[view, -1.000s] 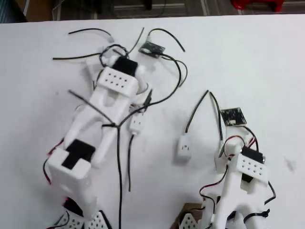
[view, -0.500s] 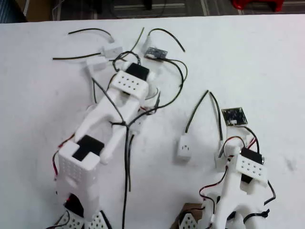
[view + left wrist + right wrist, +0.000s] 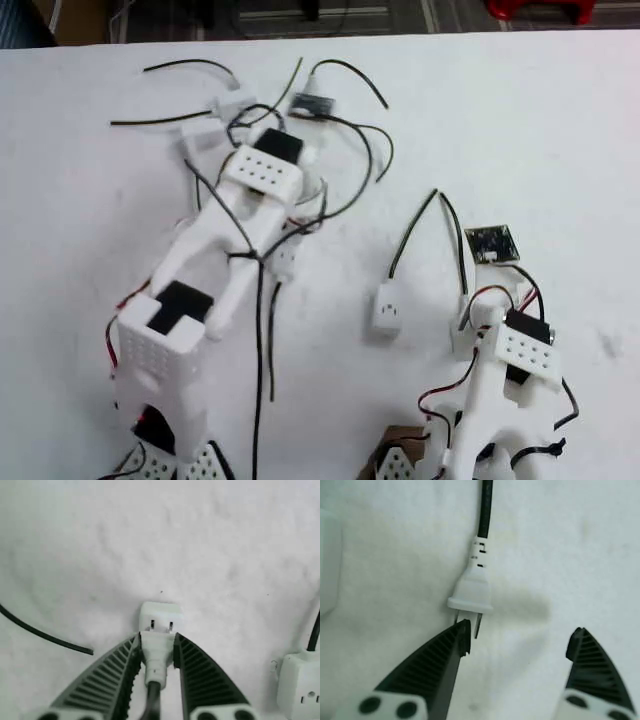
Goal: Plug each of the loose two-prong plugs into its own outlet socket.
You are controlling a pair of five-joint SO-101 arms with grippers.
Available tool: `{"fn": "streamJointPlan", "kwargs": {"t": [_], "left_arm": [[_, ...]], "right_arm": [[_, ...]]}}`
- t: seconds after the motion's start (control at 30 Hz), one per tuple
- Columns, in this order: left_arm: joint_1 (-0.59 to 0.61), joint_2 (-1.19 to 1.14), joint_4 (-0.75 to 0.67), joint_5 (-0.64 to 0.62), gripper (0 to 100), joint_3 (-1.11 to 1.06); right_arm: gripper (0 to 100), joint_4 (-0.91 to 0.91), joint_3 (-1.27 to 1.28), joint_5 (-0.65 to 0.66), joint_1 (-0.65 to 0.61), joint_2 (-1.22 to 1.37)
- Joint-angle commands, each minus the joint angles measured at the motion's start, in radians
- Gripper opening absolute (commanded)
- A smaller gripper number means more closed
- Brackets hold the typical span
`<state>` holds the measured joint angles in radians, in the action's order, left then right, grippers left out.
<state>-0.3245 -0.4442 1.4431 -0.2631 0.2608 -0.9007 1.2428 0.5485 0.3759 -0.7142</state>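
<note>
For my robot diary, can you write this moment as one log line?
left tool: shut on plug, prongs at socket | right tool: open beside loose plug

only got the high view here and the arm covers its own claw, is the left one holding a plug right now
Observer: Yes. The left wrist view shows the left claw shut on a white plug.
Operator: is it in a socket
Observer: Its prongs meet the face of a white outlet socket, but a bit of both prongs shows in between, so it looks not fully seated.
Operator: and the right claw
Observer: The right claw is open. A second plug lies loose, its prongs beside one fingertip rather than between the two.
</note>
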Motion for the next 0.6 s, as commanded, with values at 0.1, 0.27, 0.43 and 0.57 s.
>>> {"fn": "streamJointPlan", "kwargs": {"t": [0.1, 0.27, 0.43, 0.57], "left_arm": [[-0.008, 0.044, -0.017, -0.018, 2, 0.041], [-0.024, 0.044, -0.061, -0.012, 2, 0.035], [-0.025, 0.042, -0.061, -0.014, 2, 0.035], [-0.025, 0.042, -0.057, -0.017, 2, 0.032]], "right_arm": [[30.8, 0.013, -0.005, -0.009, 0.007, -0.01], [30.8, 0.013, -0.005, -0.009, 0.007, -0.01], [30.8, 0.013, -0.005, -0.009, 0.007, -0.01], [30.8, 0.013, -0.005, -0.009, 0.007, -0.01]]}}
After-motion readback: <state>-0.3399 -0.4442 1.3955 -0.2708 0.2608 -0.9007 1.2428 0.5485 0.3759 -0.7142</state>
